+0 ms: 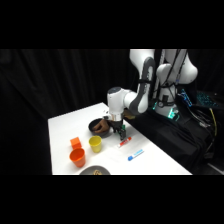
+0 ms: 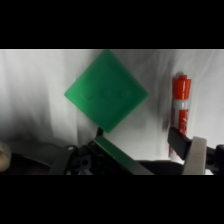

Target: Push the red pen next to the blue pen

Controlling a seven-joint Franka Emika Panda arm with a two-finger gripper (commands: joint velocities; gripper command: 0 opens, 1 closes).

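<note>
Red pen sits apart from the blue pen, which lies toward 5 o'clock. Gripper low beside it; jaws' state unclear. Push not done.

White table. Dark bowl near centre, something brown in it, possibly food. Yellow cup at 6 o'clock of the bowl. Orange cup at 8 o'clock of the yellow one, small orange block just above it. Grey plate at bottom edge. Green square tile flat on table in wrist view.
</note>
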